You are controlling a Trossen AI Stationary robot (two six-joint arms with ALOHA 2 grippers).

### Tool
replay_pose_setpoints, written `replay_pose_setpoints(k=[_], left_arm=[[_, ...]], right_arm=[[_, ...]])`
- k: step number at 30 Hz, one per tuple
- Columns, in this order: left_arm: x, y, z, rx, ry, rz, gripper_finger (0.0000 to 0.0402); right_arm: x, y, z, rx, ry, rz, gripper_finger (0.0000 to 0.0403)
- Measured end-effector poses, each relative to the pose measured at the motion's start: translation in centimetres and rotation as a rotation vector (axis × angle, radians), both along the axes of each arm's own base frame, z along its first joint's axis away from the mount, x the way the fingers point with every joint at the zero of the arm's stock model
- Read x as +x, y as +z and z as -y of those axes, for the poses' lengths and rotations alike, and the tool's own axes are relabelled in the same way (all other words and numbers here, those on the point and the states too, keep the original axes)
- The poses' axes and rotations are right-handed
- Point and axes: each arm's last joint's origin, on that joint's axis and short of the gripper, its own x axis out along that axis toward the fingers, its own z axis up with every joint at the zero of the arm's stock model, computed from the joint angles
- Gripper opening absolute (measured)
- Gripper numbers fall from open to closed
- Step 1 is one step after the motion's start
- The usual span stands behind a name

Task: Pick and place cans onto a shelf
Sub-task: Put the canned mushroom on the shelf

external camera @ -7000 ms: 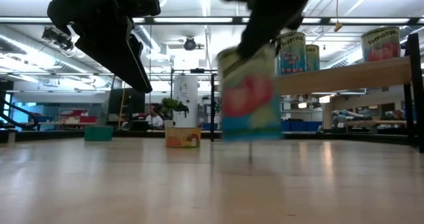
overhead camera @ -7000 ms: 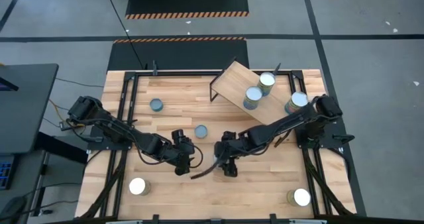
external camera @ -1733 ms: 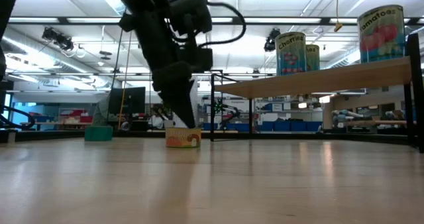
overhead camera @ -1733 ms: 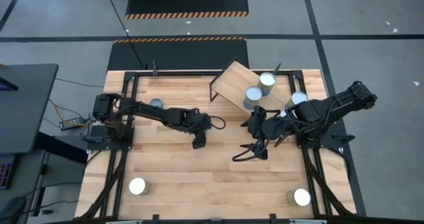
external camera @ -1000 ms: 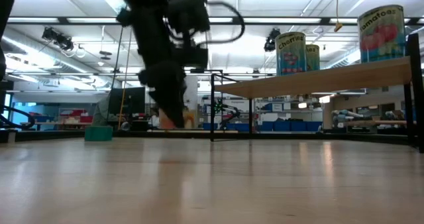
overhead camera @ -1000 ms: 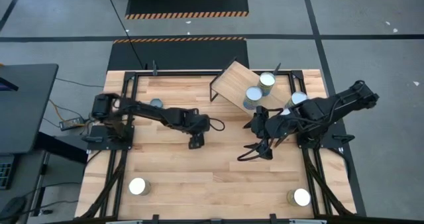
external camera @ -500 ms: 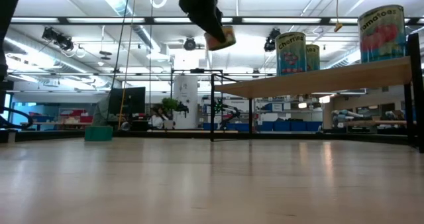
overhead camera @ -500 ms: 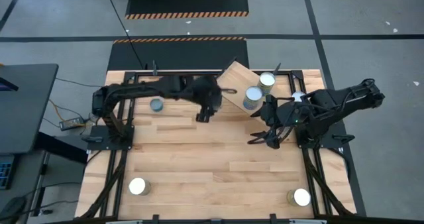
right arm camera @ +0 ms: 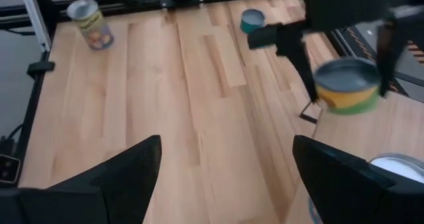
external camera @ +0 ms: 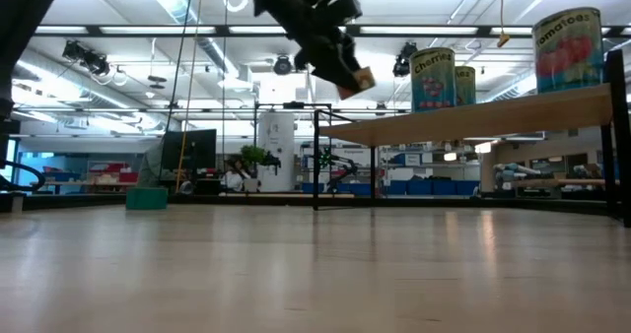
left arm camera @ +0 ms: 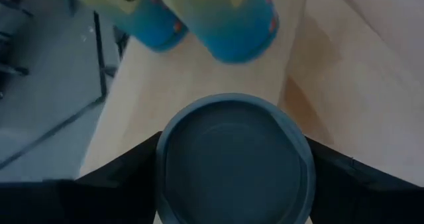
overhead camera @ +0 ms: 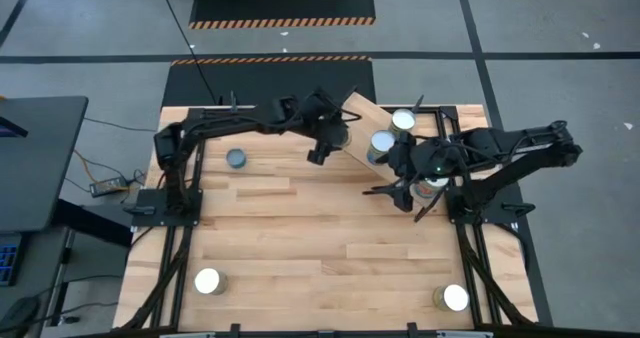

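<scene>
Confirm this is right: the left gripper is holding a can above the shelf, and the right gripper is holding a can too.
Not quite. The left gripper does hold a can over the shelf, but the right gripper holds nothing: in the right wrist view its fingers stand open over bare tabletop. The rest stands.
</scene>
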Motion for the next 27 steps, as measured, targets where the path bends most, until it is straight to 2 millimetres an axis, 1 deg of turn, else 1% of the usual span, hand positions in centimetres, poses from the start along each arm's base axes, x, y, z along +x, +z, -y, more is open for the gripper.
replay_pose_setpoints(k=[3,6,15,19,27], left_arm=[[0.6,-0.8,-0.1,0.028,-0.028,-0.001,0.0285],[0.8,-1.2,-0.2,0.026,-0.03,-0.015,0.0286],[0.4,-1.8,-1.9,-0.036,0.047,-0.017,0.0292],[0.6,-2.7,-2.3,-0.064,0.038,-0.034,0.0293],[0.7,-2.8,-2.4,-0.062,0.039,-0.034,0.0295]], right_arm=[[0.4,-0.1,0.2,0.016,-0.023,0.002,0.0348],[0.7,-0.2,0.4,0.025,-0.037,0.01,0.0348],[1.1,-0.1,0.5,0.016,-0.054,0.035,0.0348],[1.2,0.1,0.4,0.014,-0.053,0.055,0.0348],[1.3,0.2,0.4,0.015,-0.054,0.07,0.0348]])
